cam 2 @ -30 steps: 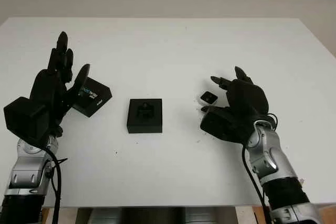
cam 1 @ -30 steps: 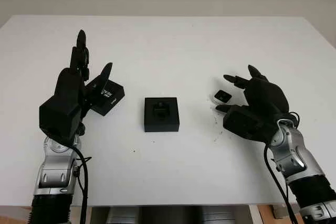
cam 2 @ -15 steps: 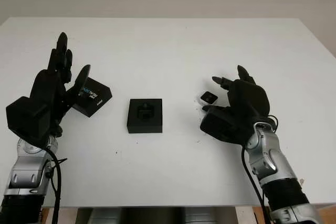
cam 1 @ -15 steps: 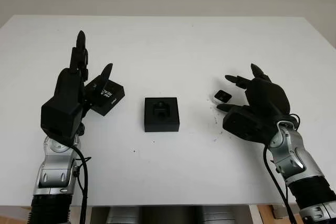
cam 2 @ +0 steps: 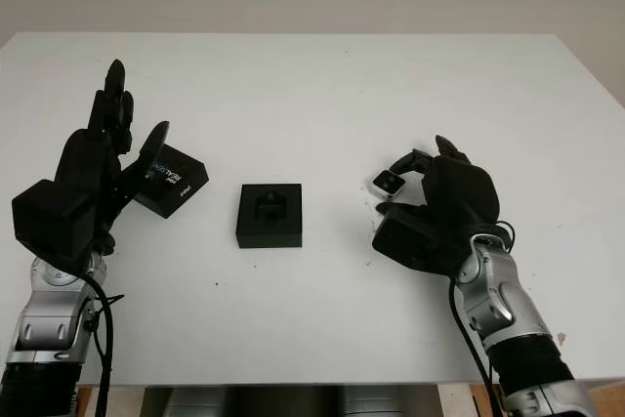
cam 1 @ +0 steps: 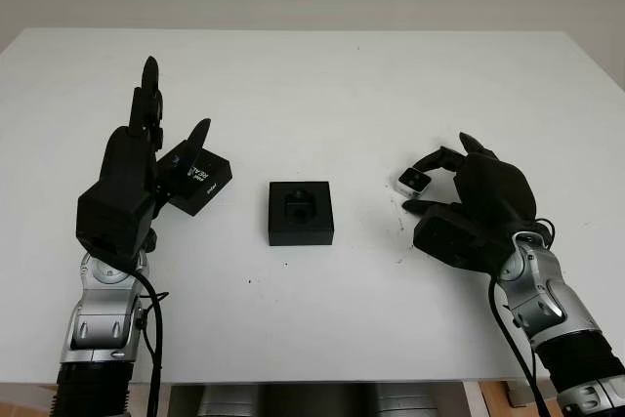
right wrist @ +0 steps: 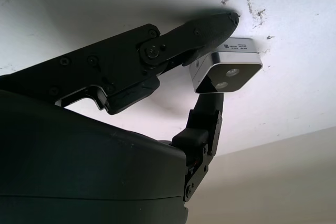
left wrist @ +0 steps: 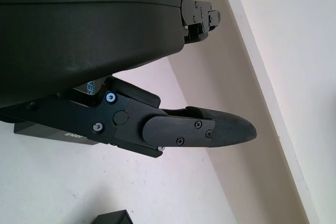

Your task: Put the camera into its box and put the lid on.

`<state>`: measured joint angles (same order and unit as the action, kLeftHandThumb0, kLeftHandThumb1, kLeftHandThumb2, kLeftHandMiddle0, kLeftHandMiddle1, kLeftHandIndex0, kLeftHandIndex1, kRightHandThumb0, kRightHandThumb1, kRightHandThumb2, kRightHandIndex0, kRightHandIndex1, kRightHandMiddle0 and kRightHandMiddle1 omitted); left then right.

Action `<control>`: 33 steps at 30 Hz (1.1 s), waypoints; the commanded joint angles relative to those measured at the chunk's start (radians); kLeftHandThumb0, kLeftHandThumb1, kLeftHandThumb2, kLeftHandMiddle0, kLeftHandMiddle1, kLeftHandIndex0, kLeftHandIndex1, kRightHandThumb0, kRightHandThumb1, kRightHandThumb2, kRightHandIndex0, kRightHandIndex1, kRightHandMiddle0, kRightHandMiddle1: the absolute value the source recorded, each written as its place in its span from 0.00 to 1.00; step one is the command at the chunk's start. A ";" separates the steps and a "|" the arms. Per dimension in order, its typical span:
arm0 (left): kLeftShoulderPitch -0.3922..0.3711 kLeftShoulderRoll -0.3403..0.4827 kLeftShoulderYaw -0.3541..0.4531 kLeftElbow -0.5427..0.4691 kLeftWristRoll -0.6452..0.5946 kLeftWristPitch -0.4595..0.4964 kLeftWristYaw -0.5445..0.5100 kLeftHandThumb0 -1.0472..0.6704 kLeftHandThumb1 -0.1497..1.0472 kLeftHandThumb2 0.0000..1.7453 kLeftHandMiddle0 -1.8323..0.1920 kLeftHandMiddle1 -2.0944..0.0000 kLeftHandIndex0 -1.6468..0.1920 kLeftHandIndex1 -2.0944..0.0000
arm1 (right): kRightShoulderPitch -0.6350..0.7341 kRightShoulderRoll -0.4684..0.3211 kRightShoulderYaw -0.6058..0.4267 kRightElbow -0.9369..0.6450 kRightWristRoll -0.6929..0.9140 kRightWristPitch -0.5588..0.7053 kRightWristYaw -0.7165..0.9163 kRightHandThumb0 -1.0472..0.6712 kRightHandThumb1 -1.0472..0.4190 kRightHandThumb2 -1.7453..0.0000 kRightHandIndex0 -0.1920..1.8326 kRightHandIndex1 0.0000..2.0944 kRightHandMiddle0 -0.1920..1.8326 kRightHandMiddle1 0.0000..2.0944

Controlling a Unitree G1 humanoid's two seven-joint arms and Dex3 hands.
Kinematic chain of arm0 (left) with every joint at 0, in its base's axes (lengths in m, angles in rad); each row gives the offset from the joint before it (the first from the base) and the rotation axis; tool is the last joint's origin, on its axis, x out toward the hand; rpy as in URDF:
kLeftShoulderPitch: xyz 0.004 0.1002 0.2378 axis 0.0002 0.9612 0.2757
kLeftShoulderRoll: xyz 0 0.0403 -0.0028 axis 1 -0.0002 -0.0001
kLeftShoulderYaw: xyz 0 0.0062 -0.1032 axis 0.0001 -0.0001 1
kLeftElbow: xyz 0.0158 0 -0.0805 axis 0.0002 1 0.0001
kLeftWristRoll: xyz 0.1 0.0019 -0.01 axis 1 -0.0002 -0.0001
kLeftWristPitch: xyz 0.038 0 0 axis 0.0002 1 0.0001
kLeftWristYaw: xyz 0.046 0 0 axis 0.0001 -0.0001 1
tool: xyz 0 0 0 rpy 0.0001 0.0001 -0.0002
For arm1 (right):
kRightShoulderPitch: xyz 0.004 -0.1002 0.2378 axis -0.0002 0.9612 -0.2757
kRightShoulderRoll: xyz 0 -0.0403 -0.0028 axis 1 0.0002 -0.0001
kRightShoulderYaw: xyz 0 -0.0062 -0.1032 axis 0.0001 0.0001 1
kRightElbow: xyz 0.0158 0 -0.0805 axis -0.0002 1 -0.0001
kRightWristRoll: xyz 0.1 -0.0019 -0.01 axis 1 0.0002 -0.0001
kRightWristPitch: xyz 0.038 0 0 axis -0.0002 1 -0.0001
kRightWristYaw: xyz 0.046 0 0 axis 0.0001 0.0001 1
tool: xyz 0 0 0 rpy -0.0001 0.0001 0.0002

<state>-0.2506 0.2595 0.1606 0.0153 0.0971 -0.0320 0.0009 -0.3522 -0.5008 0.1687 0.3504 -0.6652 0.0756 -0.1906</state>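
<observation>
The small camera [cam 1: 414,180], silvery with a black face, is at the right of the white table, between the thumb and a finger of my right hand [cam 1: 414,188]. In the right wrist view the camera [right wrist: 227,69] sits between those fingertips, resting on the tabletop. The open black box [cam 1: 300,212] with its dark insert lies at the table's middle. Its lid [cam 1: 200,181], black with printed lettering, lies to the left. My left hand [cam 1: 176,104] is open, held upright just left of the lid, thumb over the lid's edge.
The white table [cam 1: 322,95] stretches far back behind the objects. Small dark specks [cam 1: 400,231] mark the surface near my right hand. The table's front edge runs close to both forearms.
My right hand's fingers have curled in and are closing around the camera, which still lies with its black face up. The left hand, lid and box have not moved.
</observation>
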 commanded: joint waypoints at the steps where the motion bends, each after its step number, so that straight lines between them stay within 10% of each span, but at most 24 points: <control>1: -0.011 0.011 -0.002 -0.001 0.002 -0.013 -0.001 0.19 1.00 0.19 0.92 0.97 0.93 0.97 | 0.010 -0.007 0.000 -0.005 -0.005 -0.007 -0.016 0.23 0.11 0.97 0.22 0.04 0.34 0.43; 33: 0.000 0.009 -0.001 -0.003 0.009 -0.011 -0.001 0.19 1.00 0.19 0.92 0.98 0.93 0.98 | -0.029 0.041 -0.001 0.121 0.044 -0.126 -0.160 0.41 0.01 0.96 0.31 0.03 0.31 0.62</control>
<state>-0.2502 0.2607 0.1608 0.0156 0.1055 -0.0431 0.0008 -0.3625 -0.4693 0.1819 0.4658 -0.6391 -0.0352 -0.3527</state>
